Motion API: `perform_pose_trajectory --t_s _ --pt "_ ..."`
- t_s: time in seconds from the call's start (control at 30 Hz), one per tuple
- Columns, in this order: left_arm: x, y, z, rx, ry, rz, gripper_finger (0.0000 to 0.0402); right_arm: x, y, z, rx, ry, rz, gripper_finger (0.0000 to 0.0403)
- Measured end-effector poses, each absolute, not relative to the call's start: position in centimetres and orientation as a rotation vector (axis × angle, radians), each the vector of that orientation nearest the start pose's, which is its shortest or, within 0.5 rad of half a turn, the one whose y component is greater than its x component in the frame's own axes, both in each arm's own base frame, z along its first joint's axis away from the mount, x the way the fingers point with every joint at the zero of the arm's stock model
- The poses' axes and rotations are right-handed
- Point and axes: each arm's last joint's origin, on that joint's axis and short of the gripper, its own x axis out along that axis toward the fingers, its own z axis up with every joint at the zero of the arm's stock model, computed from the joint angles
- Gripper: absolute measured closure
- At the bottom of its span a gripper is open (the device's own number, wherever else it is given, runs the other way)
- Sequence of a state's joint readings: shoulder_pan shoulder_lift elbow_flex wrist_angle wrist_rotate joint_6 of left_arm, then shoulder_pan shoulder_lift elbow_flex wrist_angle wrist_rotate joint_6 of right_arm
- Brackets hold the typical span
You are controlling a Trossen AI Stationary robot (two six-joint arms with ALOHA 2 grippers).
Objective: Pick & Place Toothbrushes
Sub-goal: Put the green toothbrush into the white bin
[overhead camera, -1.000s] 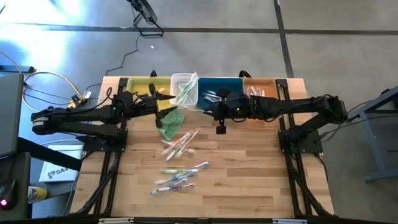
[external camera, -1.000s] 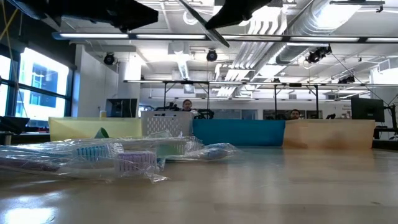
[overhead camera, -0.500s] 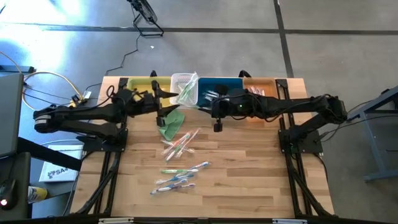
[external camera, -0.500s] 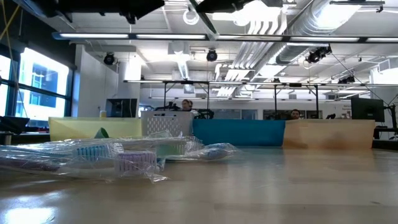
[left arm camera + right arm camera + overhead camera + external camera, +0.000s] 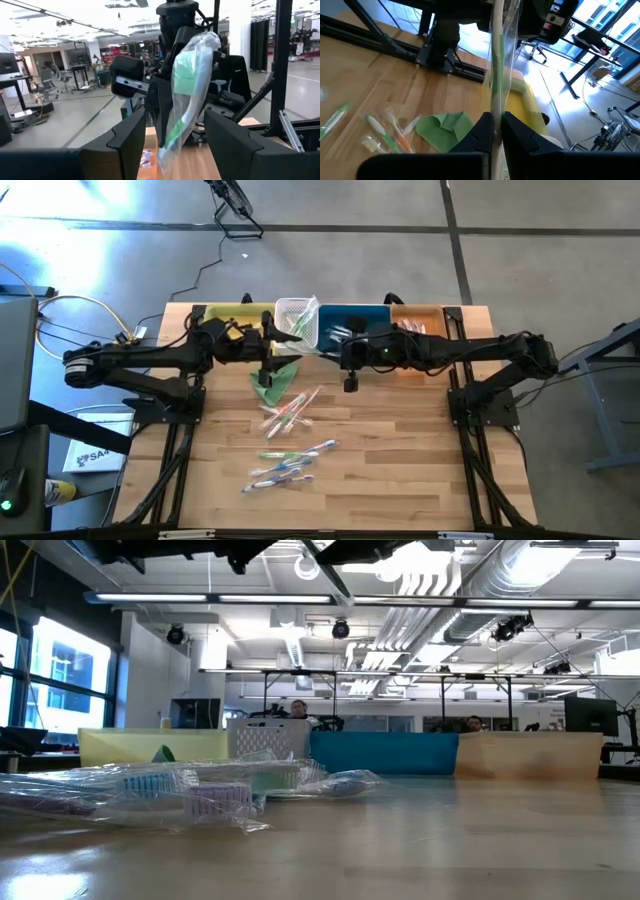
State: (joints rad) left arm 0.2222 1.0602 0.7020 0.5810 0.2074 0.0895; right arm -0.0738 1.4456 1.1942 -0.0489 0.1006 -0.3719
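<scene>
1. Green-handled and sealed in a clear wrapper, one toothbrush (image 5: 496, 65) is clenched between the fingers of the right gripper (image 5: 352, 338), which is seen in the upper middle of the high view, over the edge of the blue bin (image 5: 372, 314).
2. In the left wrist view the same wrapped toothbrush (image 5: 189, 95) is seen standing between the left gripper's fingers (image 5: 131, 136), which are spread wide on either side of it; no contact with the wrapper can be made out.
3. The left gripper (image 5: 278, 340) is placed in the upper middle of the high view, just left of the right gripper and beside the white basket (image 5: 290, 308).
4. Loose toothbrushes (image 5: 290, 412) are scattered on the wooden desk (image 5: 400, 460) at the centre of the high view, with a second cluster (image 5: 290, 464) lower down.
5. A folded green cloth (image 5: 276, 378) is seen just above the loose pile.
6. A yellow bin (image 5: 228, 314) and a tan bin (image 5: 424, 318) are lined up with the other containers along the upper edge of the desk; wrapped brushes are seen in the white basket and the tan bin.
</scene>
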Motion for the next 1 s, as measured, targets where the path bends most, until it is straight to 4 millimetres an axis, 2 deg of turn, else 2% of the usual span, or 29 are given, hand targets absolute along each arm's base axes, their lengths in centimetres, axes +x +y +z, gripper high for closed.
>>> perform_pose_trajectory --t_s 0.63,1.0 --pt "23.6 4.7 32.2 0.117 -0.2 0.02 0.0206 33.0 -2.8 33.3 -0.371 0.338 -0.119 0.0388" --pt "23.6 4.6 32.1 0.126 -0.193 -0.019 0.0206 34.6 -3.0 31.6 -0.373 0.369 -0.139 0.0388"
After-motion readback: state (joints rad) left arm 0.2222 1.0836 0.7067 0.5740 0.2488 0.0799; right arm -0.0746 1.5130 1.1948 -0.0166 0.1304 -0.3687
